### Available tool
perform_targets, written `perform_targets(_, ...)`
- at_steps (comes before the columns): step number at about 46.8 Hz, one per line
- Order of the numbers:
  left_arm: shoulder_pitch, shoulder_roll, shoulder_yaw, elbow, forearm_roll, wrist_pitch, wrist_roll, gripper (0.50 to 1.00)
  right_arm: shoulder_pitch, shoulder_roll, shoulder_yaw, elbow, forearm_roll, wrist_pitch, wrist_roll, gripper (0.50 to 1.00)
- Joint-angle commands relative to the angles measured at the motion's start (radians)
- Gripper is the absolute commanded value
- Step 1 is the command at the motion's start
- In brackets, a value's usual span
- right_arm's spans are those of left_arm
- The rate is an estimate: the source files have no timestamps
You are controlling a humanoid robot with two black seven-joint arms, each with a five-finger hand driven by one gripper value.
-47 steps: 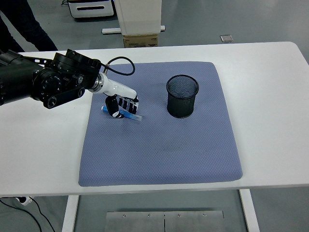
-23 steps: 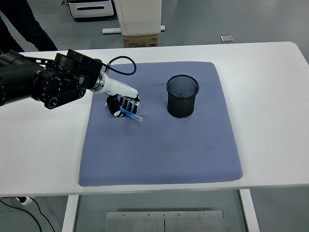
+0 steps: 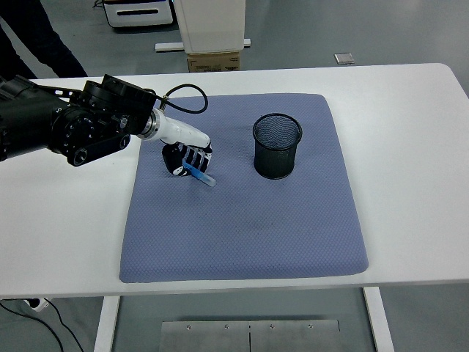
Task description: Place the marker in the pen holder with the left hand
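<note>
Blue marker (image 3: pixel 199 174) clamped in the left hand (image 3: pixel 187 158) — left of the black mesh pen holder (image 3: pixel 277 146); no writing legible.

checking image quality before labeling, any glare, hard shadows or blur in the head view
Head view: even, soft light, no glare on the white table; only a faint shadow beside the pen holder; sharp overall, though the marker in the left hand is small and partly hidden.

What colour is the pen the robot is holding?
Blue. The marker in the left hand shows best in the head view.
</note>
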Motion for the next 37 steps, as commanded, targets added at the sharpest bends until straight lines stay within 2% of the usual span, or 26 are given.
perform_targets(1, 0.000, 0.000, 0.000, 0.000, 0.000, 0.000, -0.001, 0.514, 0.000, 0.000, 0.000, 0.000, 0.000, 0.000, 0.000, 1.000)
perform_targets(4, -0.002, 0.000, 0.000, 0.002, 0.000, 0.000, -0.002, 0.500, 0.000, 0.000, 0.000, 0.000, 0.000, 0.000, 0.000, 1.000)
perform_targets(37, -0.015, 0.003, -0.014, 0.005, -0.015, 0.004, -0.008, 0.500, 0.000, 0.000, 0.000, 0.000, 0.000, 0.000, 0.000, 1.000)
